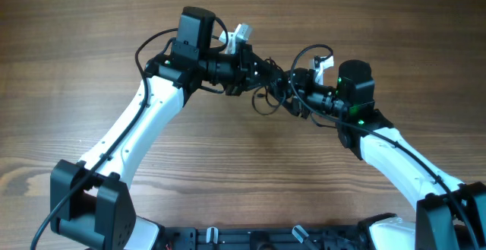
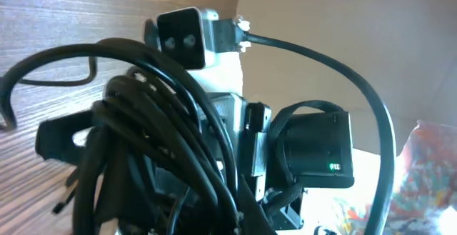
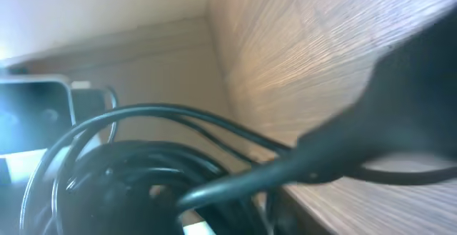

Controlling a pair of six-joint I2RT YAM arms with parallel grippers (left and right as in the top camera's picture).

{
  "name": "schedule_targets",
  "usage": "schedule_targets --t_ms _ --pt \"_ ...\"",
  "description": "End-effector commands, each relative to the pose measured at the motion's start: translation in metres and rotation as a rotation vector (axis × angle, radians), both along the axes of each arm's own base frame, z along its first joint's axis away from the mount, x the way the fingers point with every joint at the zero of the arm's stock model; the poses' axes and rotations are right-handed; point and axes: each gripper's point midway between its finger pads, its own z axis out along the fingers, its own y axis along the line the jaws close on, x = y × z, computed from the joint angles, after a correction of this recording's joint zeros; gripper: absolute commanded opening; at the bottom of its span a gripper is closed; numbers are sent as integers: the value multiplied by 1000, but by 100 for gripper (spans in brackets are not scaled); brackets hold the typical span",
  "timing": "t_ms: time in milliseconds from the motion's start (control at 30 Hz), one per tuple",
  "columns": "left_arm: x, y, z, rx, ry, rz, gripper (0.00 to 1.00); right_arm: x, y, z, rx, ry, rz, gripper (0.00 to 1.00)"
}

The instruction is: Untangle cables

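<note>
I count two arms on my feed: one left arm and one right arm. Each ends in a single pincer, so two in all, the left pincer and the right pincer. Two wrist cameras show from overhead, the left wrist camera and the right wrist camera. There is one wood-grained surface. The cables make one dark bunch. I see several overlapping black strands in it, but I cannot separate them well enough to give their number.
</note>
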Motion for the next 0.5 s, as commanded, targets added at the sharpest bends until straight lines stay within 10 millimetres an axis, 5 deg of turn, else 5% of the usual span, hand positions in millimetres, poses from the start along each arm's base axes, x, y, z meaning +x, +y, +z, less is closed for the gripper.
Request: schedule_targets --t_ms 0,100,167,233,300,367,467 --pt "-4 -1 21 -44 -36 -19 4 -7 5 0 28 49 34 22" --pt "-2 -1 19 -36 -52 -11 4 -1 1 -2 -40 -71 31 4" --pt "-1 0 19 -33 -82 -17 6 8 -7 -4 -107 -179 18 4" --pt "-2 0 17 -28 -122 -34 38 17 -18 -6 -192 -304 6 4" --pt "-1 7 0 54 -128 -11 81 28 -34 -11 -336 -482 11 4" --pt "2 18 -23 174 -84 53 93 34 -48 -22 -440 -526 -5 5" --pt "4 45 -62 408 -9 165 98 40 -74 -49 -602 -456 -65 4"
